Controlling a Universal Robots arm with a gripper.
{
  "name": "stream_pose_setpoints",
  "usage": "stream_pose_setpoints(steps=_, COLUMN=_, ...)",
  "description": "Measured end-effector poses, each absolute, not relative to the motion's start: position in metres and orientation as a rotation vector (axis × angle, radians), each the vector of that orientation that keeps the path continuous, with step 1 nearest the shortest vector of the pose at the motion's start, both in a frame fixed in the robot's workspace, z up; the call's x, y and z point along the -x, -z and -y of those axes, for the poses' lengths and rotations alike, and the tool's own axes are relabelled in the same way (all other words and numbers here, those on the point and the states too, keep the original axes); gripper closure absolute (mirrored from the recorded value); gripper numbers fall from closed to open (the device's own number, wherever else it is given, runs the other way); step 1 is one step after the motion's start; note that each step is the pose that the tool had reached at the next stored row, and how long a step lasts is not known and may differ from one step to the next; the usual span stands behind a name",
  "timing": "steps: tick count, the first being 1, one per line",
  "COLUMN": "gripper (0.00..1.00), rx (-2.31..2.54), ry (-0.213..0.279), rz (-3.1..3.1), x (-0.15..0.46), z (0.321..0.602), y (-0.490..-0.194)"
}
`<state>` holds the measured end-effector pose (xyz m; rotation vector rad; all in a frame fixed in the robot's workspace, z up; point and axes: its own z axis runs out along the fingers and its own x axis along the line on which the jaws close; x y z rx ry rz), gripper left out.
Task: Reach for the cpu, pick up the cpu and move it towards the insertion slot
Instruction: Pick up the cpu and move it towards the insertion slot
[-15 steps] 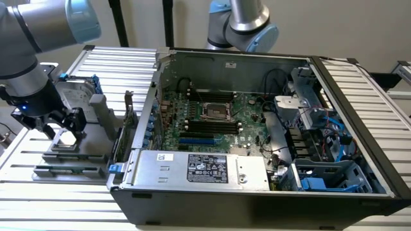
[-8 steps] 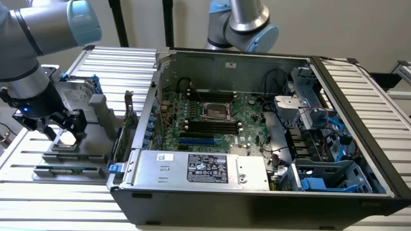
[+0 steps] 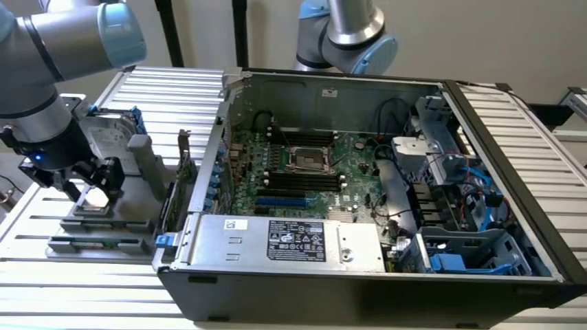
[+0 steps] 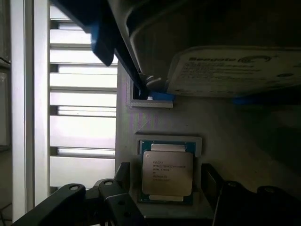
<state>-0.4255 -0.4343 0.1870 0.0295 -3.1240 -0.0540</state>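
Note:
The cpu point(image 4: 167, 173), a small square chip with a silver top, lies flat in a pale holder point(image 4: 169, 141) on the grey fixture at the exterior view's left. My gripper point(image 4: 166, 174) is low over it and open. One black finger point(image 4: 124, 178) stands on each side of the chip, with a small gap to its edges. In the exterior view the gripper point(image 3: 90, 187) straddles the pale cpu point(image 3: 95, 198). The insertion slot point(image 3: 309, 159), a shiny square frame with a dark centre, sits on the motherboard inside the open computer case, well off to the exterior view's right of the gripper.
An upright silver hard drive point(image 3: 106, 134) with blue rails stands just behind the cpu's holder, close to my wrist. The open case wall point(image 3: 188, 199) rises between fixture and motherboard. Black memory slots point(image 3: 303, 180) flank the socket. A second arm point(image 3: 344, 34) hangs behind the case.

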Motion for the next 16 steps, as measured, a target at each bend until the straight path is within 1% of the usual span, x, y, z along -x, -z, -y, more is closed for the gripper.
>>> stream_pose_setpoints(steps=16, gripper=0.29, rx=-0.029, ry=0.036, rz=3.123, x=0.4237, z=0.4311, y=-0.1858)
